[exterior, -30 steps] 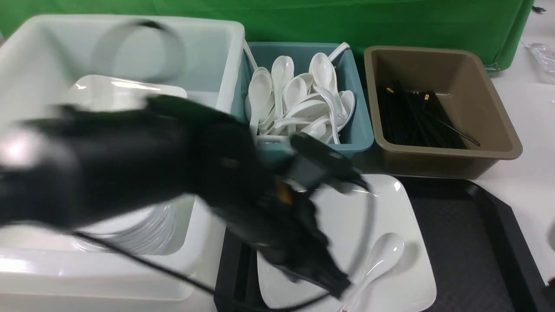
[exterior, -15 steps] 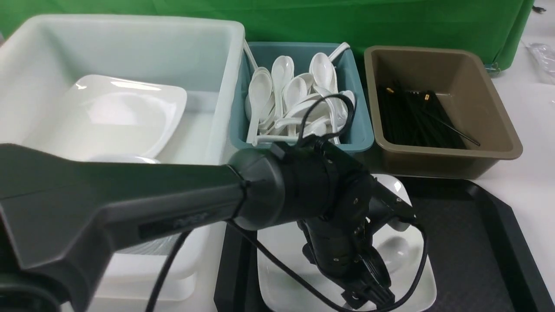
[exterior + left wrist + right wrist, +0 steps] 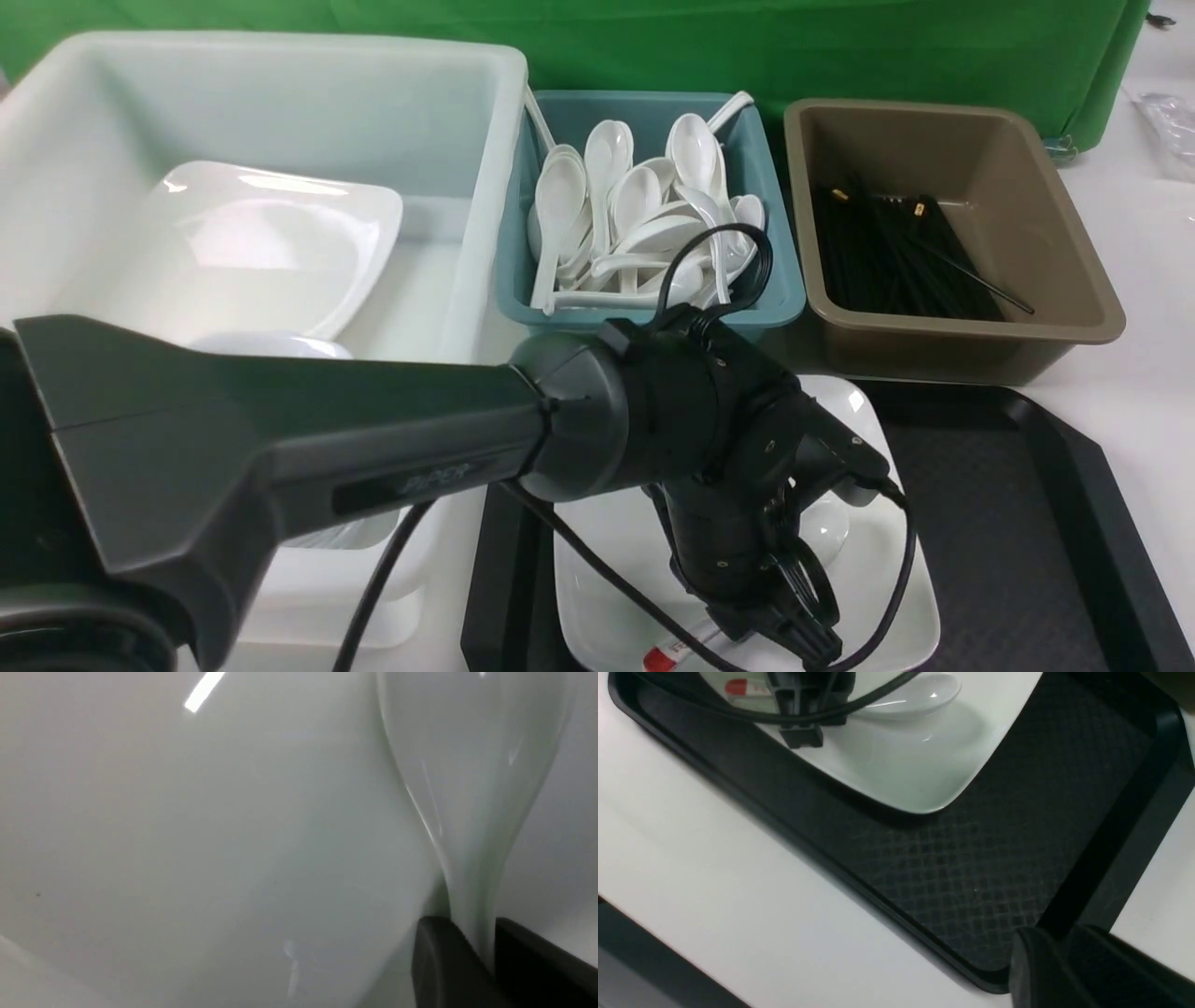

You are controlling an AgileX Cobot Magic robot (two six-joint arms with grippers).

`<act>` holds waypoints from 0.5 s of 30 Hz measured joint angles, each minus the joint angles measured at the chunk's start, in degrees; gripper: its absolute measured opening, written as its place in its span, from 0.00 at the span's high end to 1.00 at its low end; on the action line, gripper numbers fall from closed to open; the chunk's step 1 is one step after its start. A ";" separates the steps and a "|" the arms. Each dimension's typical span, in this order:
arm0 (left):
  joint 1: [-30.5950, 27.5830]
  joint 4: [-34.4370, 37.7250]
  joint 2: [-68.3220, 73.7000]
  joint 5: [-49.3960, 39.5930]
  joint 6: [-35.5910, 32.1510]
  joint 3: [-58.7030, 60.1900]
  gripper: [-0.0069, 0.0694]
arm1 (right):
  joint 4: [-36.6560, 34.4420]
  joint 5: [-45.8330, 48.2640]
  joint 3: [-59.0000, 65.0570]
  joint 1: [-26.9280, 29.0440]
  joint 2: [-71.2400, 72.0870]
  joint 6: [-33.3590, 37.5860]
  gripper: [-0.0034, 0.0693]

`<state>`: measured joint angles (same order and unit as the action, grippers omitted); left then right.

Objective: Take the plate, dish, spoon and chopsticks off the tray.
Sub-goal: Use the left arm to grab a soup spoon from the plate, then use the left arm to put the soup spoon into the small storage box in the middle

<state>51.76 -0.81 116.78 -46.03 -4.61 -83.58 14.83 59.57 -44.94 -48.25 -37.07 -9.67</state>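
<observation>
The left pincer (image 3: 473, 933) is clamped on the handle of the spoon (image 3: 467, 765), over the plate (image 3: 896, 607) on the tray (image 3: 1008, 523). The right pincer (image 3: 1066, 947), holding nothing, hangs above the tray's edge; I cannot tell its gap. Behind: white tub (image 3: 280, 65) holds plates (image 3: 271, 243), teal tub (image 3: 780, 280) spoons (image 3: 635, 205), brown tub (image 3: 1055, 233) chopsticks (image 3: 896, 261).

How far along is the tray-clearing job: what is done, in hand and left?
Done, apparently: chopsticks lie in the brown tub; none, nor a dish, shows on the tray. In hand: the left fingers clamp the spoon handle, its bowl seemingly resting on the plate. Left: lifting the spoon away, then the plate, which sits on the tray.
</observation>
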 joint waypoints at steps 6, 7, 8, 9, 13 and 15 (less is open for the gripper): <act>-0.03 -1.75 -4.69 -2.47 -0.05 -2.57 0.81 | 3.63 1.43 0.00 0.00 0.00 -2.39 0.75; -0.26 -2.22 -5.48 -2.47 -0.05 -3.64 0.81 | 4.33 1.43 0.00 0.00 0.00 -2.89 0.75; -0.34 -2.47 -5.99 -2.47 -0.05 -3.91 0.81 | 4.51 1.43 0.00 0.00 0.00 -3.20 0.75; -1.26 -3.27 -7.37 -2.11 -0.05 -6.21 0.81 | 5.41 1.48 0.00 0.00 0.00 -3.89 0.75; -6.86 -4.56 -8.79 1.85 -0.07 -13.51 0.81 | 5.89 1.27 0.00 0.00 0.00 -5.12 0.74; -11.13 -4.68 -7.90 5.04 -0.23 -17.32 0.81 | 5.91 1.16 0.00 0.00 0.00 -5.92 0.74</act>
<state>40.63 -5.48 108.88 -40.99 -4.84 -100.90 20.74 60.73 -44.94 -48.25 -37.07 -15.58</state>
